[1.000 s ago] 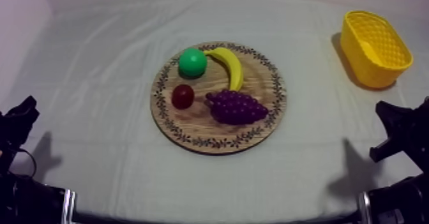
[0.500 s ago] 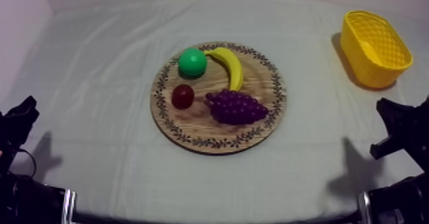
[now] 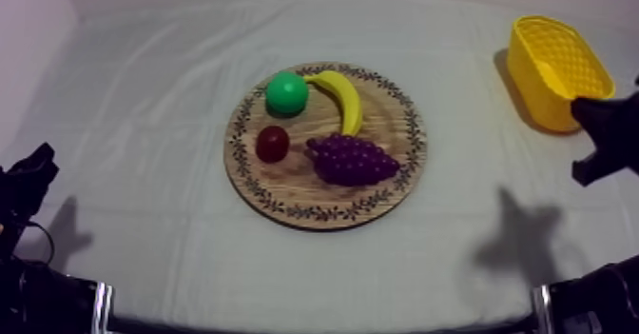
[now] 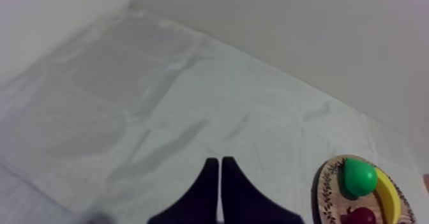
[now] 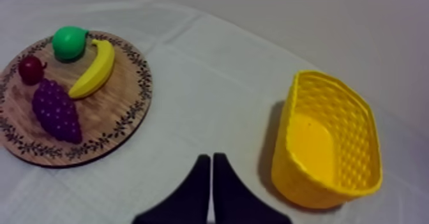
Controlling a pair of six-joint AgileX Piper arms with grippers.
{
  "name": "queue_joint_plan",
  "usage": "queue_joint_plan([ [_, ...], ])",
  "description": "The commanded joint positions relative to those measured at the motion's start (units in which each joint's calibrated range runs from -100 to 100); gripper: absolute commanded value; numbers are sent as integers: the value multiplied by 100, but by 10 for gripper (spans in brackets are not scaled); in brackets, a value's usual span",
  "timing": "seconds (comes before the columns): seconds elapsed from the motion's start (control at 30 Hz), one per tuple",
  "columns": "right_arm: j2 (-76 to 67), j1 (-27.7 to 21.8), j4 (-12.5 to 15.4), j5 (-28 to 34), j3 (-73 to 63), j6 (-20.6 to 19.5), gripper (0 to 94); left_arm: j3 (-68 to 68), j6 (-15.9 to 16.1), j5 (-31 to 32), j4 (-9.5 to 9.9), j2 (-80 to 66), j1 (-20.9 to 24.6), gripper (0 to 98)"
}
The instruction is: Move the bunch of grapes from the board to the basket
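Lifted since the earlier frame, the right gripper (image 5: 212, 159) hangs off the board (image 3: 285, 193), beside the basket (image 3: 547, 105), fingers pressed together, holding nothing. On the board lie the grapes (image 3: 352, 159), well apart from it; the left gripper (image 4: 220, 164) is likewise closed, empty.

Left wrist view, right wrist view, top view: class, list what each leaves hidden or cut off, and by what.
Left wrist view: the wooden board and small red fruit are cut off by the picture edge.
Top view: the near wall of the yellow basket hides part of its inside.
Right wrist view: the base of the right gripper runs off the picture edge.
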State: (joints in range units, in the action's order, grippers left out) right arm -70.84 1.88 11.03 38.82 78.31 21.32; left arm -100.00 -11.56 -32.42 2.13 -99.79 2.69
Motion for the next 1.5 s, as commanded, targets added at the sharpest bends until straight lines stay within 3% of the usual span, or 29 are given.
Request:
queue_joint_plan([
  [0.0,1072,15,163,406,-1036,365,17,0,1,1,-1,5,3,1],
  [0.3,3286,237,489,2183,-3513,923,19,0,1,1,-1,5,3,1],
  [0.47,4342,694,375,2995,-4436,1126,37,0,1,1,-1,5,3,1],
  [0.87,6194,1321,409,4189,-5974,1383,56,0,-3,1,-1,5,3,1],
  [1.07,6823,1484,284,4380,-6398,1439,83,0,-3,1,-1,5,3,1],
  [1.17,6996,1468,285,4432,-6466,1451,216,0,-3,1,-1,5,3,1],
  [1.33,7116,1534,125,4698,-6531,1291,673,0,-3,1,-1,5,3,1],
  [1.47,7155,1602,72,4802,-6557,1195,829,0,-3,1,-1,5,3,1],
])
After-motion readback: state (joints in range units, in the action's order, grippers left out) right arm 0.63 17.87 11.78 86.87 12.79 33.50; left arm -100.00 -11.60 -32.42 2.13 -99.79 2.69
